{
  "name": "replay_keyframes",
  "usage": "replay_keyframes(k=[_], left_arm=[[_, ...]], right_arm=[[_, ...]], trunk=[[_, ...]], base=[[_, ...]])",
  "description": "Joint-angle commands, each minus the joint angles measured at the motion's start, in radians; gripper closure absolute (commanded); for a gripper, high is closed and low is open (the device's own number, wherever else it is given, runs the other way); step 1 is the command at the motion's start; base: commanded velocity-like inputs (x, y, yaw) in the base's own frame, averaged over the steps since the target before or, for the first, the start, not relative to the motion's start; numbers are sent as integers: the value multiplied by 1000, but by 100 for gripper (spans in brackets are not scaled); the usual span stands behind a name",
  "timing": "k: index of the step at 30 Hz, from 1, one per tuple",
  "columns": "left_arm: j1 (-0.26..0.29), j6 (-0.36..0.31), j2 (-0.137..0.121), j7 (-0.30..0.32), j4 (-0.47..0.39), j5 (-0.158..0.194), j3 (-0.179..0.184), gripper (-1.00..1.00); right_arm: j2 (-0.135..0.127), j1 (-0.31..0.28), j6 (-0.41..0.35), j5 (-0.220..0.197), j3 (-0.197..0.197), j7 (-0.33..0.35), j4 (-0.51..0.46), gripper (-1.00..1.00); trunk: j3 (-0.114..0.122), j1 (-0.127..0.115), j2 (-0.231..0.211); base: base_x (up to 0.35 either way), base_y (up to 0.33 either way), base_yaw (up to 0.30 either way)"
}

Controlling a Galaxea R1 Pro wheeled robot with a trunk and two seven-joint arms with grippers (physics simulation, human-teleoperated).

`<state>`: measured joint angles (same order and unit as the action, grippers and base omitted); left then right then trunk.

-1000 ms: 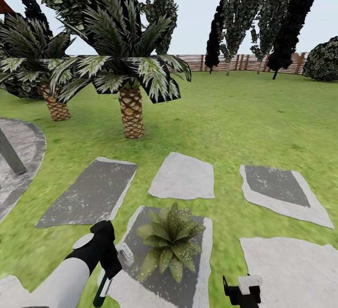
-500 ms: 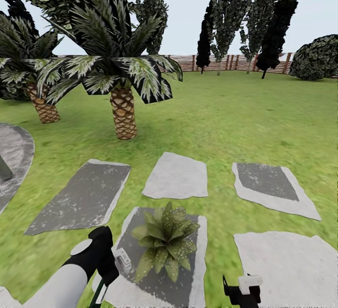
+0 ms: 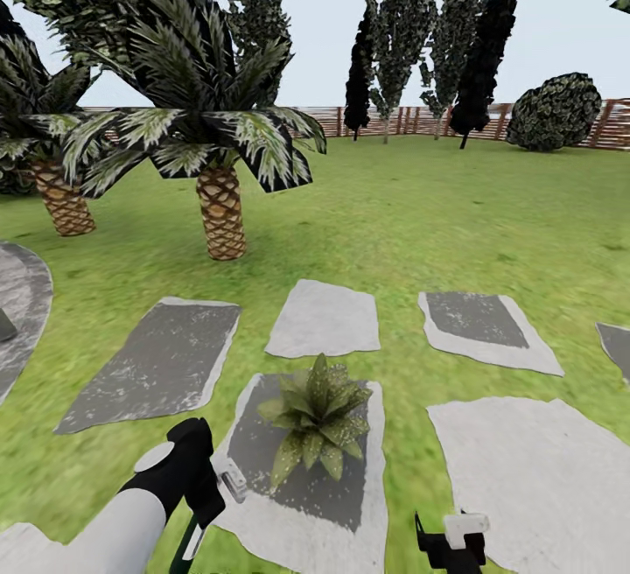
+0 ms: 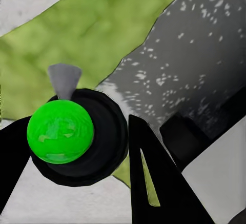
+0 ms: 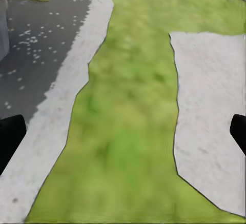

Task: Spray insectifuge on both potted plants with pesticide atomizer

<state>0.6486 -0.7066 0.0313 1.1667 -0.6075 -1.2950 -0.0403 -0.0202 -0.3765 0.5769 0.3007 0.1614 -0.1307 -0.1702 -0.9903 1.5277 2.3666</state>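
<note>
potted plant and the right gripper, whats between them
In the head view, between the potted plant and the right gripper: the plant's grey slab, then a strip of lawn.

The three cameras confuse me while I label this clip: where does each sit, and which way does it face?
Head view: on the robot's head, looking forward and down over lawn, stepping slabs, a potted plant and palms; the left arm and right gripper show.
Left wrist view: near the left gripper, looking down at the green-capped atomizer between its fingers.
Right wrist view: near the right gripper, looking down at grass; both open fingertips show at the edges.
Shared: the dark slab under the plant.
</note>
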Motion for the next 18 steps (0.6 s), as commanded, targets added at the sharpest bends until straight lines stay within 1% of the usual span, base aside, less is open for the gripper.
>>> replay_keyframes(k=[1, 10, 11, 13, 15, 16, 18], left_arm=[[0, -8, 1, 7, -2, -6, -4, 100], [8, -8, 4, 17, -2, -5, -4, 100], [12, -8, 9, 19, -2, -5, -3, 100], [40, -8, 20, 24, -2, -7, 1, 100], [86, -6, 23, 42, 0, -13, 4, 100], [100, -4, 23, 52, 0, -15, 5, 100], [147, 0, 25, 94, 0, -21, 7, 100]], right_arm=[[0, -1, 3, 11, 4, -6, 1, -100], [0, -2, 3, 11, 4, -6, 1, -100], [0, -1, 3, 11, 4, -6, 1, -100], [0, -1, 3, 11, 4, -6, 1, -100], [0, -1, 3, 11, 4, -6, 1, -100], [0, -1, 3, 12, 4, -6, 1, -100], [-1, -1, 2, 11, 4, -6, 1, -100]], trunk=[[-1, -1, 0], [-1, -1, 0], [-1, -1, 0], [-1, -1, 0], [-1, -1, 0], [-1, -1, 0], [-1, -1, 0]], base=[[-128, 277, -282], [-18, 298, -282], [0, 302, -282], [0, 302, -282], [0, 302, -282], [0, 302, -282], [0, 302, -282]])
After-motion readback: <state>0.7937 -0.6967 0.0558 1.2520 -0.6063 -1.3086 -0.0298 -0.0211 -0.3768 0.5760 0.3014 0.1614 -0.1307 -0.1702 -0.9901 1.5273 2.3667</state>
